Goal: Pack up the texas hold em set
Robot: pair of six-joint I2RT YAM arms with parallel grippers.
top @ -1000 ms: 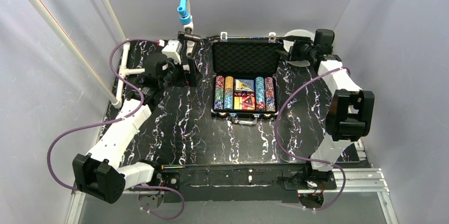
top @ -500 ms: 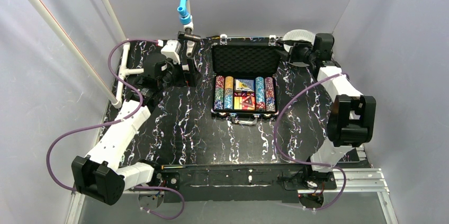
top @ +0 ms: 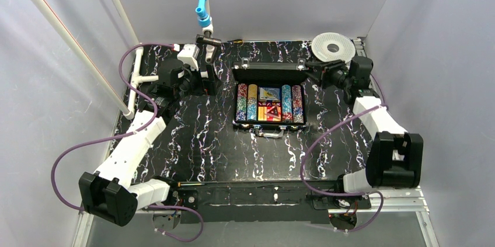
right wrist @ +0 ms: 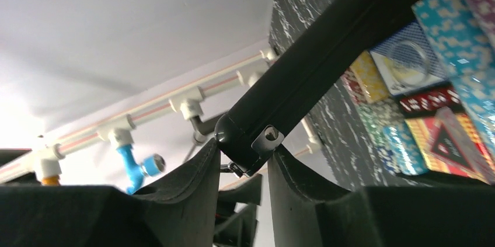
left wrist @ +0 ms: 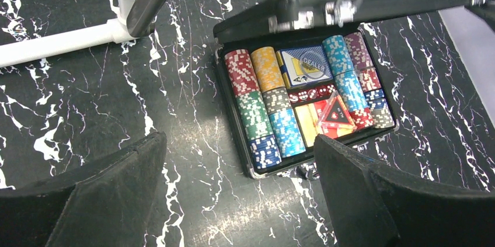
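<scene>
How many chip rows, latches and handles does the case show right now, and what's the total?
Chip rows: 4
Latches on the lid: 2
Handle: 1
Total: 7

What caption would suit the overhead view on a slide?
Right hand grips the half-closed lid of a poker case filled with chips.
</scene>
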